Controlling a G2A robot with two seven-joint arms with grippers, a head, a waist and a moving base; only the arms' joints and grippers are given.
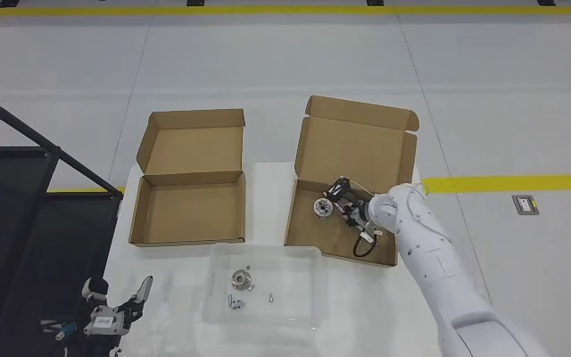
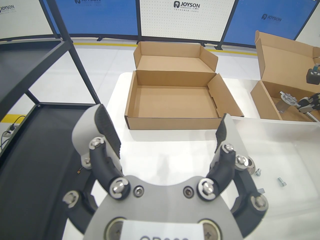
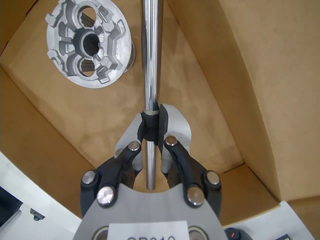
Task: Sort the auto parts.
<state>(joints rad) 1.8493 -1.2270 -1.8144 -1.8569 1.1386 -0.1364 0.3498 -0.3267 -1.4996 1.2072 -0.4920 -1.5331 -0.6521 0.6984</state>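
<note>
My right gripper [image 3: 152, 123] is shut on a polished steel rod [image 3: 150, 51], held inside the right cardboard box [image 1: 389, 147]. A cast grey hub [image 3: 87, 42] with round holes lies on that box's floor beside the rod; from above the hub [image 1: 322, 208] sits just left of the right gripper [image 1: 350, 211]. My left gripper [image 2: 165, 131] stands open and holds nothing at the table's near left corner, in the top view [image 1: 119, 299] beside the black cart. The left cardboard box [image 1: 189, 211] has nothing in it. A clear plastic tray [image 1: 303, 259] holds a small hub [image 1: 241, 280] and bolts [image 1: 235, 303].
A black shelf cart [image 1: 45, 232] stands against the table's left side, close to my left gripper. Both boxes have their lids standing up at the back. White table surface shows between the boxes and in front of the left box.
</note>
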